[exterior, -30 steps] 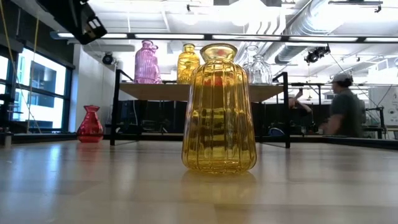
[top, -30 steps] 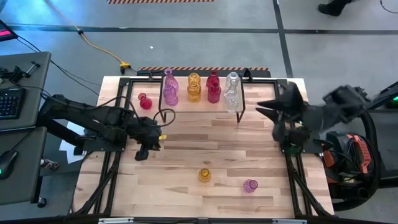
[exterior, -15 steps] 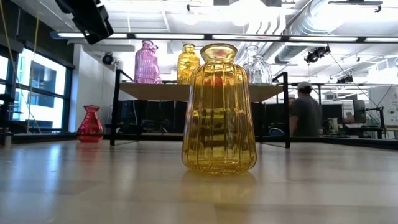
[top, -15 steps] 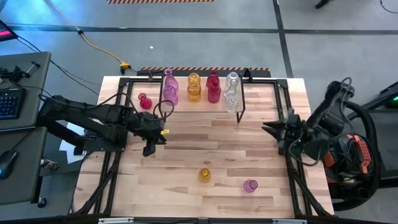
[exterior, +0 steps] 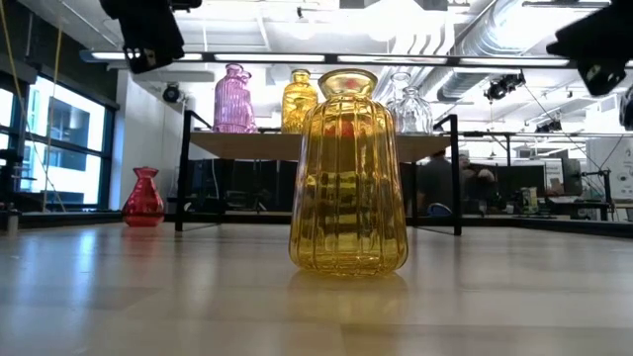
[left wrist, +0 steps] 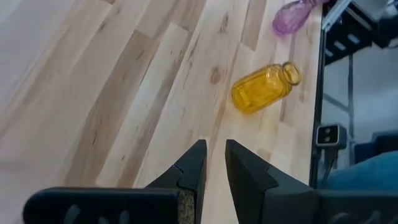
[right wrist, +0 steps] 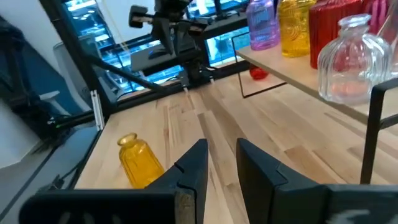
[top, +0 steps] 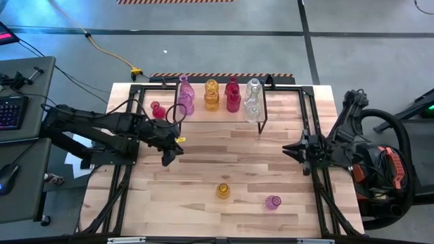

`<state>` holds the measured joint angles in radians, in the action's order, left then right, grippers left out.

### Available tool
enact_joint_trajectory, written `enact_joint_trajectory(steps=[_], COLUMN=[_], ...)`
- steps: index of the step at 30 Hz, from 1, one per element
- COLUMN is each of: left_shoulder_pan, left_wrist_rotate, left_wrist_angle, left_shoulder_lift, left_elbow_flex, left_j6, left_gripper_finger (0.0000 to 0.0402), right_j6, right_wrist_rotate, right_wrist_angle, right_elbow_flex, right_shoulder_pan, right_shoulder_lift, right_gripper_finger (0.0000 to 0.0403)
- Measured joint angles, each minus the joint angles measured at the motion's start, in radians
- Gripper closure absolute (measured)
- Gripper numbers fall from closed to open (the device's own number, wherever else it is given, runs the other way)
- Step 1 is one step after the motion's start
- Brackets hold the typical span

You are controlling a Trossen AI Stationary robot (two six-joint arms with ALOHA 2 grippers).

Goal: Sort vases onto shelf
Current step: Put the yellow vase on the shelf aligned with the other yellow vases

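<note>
- Vases on the shelf (top: 261,116) — pink vase (top: 184,95), amber vase (top: 211,95), red vase (top: 232,95) and clear vase (top: 253,99) stand in a row along the upper middle of the high view.
- Small red vase (top: 158,110) stands on the desk (top: 203,210) just left of the shelf, upper left of the desk.
- Yellow vase (top: 223,190) stands upright on the desk in the lower middle of the high view; in the low view it fills the centre of the frame.
- Small pink vase (top: 272,202) sits on the desk just right of the yellow one, lower right of centre.
- Left hand (top: 167,159) hangs over the desk left of centre, below the small red vase — its fingers (left wrist: 193,171) are nearly together with only a thin gap, and nothing is between them.
- Right hand (top: 290,148) hangs over the right part of the desk, below the shelf's right end; its fingers (right wrist: 194,163) are a narrow gap apart and hold nothing.
</note>
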<state>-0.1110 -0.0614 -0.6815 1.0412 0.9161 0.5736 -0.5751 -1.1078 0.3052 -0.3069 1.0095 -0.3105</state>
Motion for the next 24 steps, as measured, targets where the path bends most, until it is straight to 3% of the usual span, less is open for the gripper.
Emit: enact_joint_trajectory(steps=[4, 11, 18, 24], left_shoulder_pan=[0.002, 0.001, 0.001, 0.000], left_wrist_rotate=[0.000, 0.000, 0.000, -0.001], left_wrist_angle=[0.000, 0.000, 0.000, 0.003], left_shoulder_lift=[0.000, 0.000, 0.000, 0.000], left_elbow_flex=[0.000, 0.000, 0.000, 0.000], left_j6=[0.050, 0.099, 0.114, 0.132], left_gripper_finger=[0.0348, 0.0348, 0.0348, 0.0348], right_j6=[0.082, 0.086, 0.219, 0.209], right_wrist_rotate=[0.020, 0.020, 0.064, 0.064], right_wrist_angle=[-0.058, -0.064, -0.105, -0.106], right_elbow_flex=[0.097, 0.193, 0.224, 0.224], right_shoulder_pan=[0.000, 0.000, -0.001, -0.001], right_shoulder_lift=[0.098, 0.208, 0.229, 0.229], right_gripper_finger=[0.0336, 0.0336, 0.0336, 0.0336])
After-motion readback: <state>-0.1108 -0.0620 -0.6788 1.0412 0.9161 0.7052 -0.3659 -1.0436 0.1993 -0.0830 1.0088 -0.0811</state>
